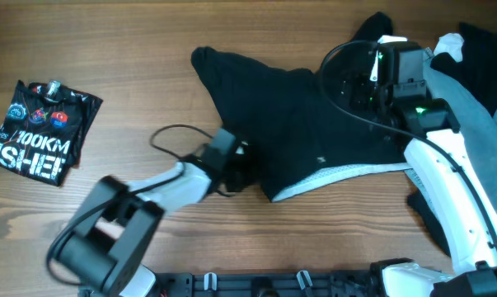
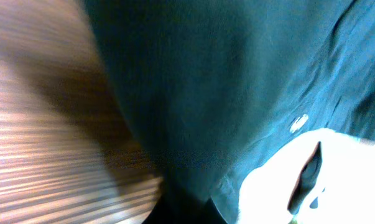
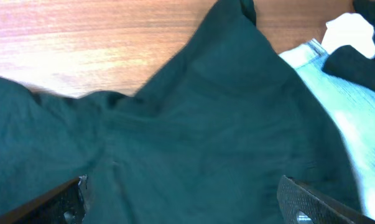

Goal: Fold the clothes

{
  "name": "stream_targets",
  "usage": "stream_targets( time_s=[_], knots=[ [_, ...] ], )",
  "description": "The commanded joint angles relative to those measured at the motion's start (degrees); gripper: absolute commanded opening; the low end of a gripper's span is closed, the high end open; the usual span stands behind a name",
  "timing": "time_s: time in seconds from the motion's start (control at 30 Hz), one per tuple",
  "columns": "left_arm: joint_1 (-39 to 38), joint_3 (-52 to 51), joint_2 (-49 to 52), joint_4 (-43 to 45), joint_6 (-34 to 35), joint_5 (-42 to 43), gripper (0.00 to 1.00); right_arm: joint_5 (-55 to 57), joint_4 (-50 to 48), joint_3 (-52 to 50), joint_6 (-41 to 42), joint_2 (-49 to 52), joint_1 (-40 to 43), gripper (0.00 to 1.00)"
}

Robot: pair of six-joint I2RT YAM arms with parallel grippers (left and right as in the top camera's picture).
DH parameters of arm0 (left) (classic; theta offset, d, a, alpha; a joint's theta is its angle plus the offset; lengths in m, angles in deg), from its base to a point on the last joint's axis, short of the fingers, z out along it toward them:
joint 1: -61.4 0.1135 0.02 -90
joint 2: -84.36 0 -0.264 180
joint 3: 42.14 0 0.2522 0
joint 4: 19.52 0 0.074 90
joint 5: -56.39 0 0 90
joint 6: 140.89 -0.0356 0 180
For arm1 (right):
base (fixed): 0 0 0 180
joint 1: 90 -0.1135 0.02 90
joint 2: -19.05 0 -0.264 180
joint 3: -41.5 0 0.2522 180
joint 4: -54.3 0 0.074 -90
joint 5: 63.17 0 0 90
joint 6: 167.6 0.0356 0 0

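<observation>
The black garment (image 1: 289,124) lies spread on the surface (image 1: 149,49). The left hand (image 1: 236,169) is at its lower-left edge, and the right hand (image 1: 372,78) is over its upper-right part. Denim (image 1: 471,107) lies just right of it, and a printed shirt (image 1: 38,132) lies well to its left.

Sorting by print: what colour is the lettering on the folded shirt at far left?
White, on the black folded shirt; overhead view shows it best.

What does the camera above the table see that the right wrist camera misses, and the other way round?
Only overhead: a folded printed shirt off to the left, and the left hand at the edge of the black garment. Only right wrist: its own fingers, spread wide over the cloth. Both: the black garment, the light-blue denim and the wooden table.
</observation>
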Motion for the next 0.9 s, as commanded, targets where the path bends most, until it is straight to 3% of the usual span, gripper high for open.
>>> stream_targets(
  time_s=[0.0,0.1,0.2,0.37,0.47,0.57,0.73,0.77,0.8,0.83,0.87],
  knots=[
    [17.22,5.60,-13.79,-16.63,-14.60,-0.17,0.04,0.31,0.83,0.39,0.85,-0.52,2.91,0.99],
    [39.65,15.89,-22.05,-34.93,-24.92,0.31,0.04,-5.66,1.81,0.28,0.63,1.11,4.66,0.97],
    [50.64,17.27,-22.14,-37.73,-24.87,2.73,0.04,-14.62,2.10,0.28,-1.25,4.94,4.63,0.93],
    [52.74,17.20,-19.43,-40.59,-29.62,-0.48,0.14,-33.64,-1.90,0.28,-3.26,17.81,3.96,0.90],
    [52.74,17.20,-19.17,-40.74,-29.59,-7.61,0.14,-45.00,-14.88,0.31,0.50,27.28,1.70,0.90],
    [52.72,17.20,-19.17,-40.74,-29.57,-8.81,0.14,-42.77,-33.73,0.31,14.60,34.34,-1.09,0.94],
    [52.72,17.20,-19.17,-40.72,-29.59,-8.83,0.14,-32.94,-41.46,0.31,28.39,38.62,-1.79,0.90],
    [52.72,17.20,-19.17,-40.70,-29.59,-8.83,0.14,-31.39,-41.44,0.31,28.35,38.71,-1.79,0.84],
    [52.74,17.20,-19.17,-40.57,-29.59,-8.85,0.14,-29.22,-41.35,0.31,28.35,38.71,-1.79,0.66],
    [52.74,17.20,-19.17,-40.48,-29.59,-8.87,0.10,-26.14,-41.13,0.31,28.41,38.71,-1.49,0.13],
    [52.74,17.20,-19.17,-40.44,-29.57,-9.09,0.06,-25.27,-41.13,0.37,28.22,38.69,-0.94,0.04]
  ],
)
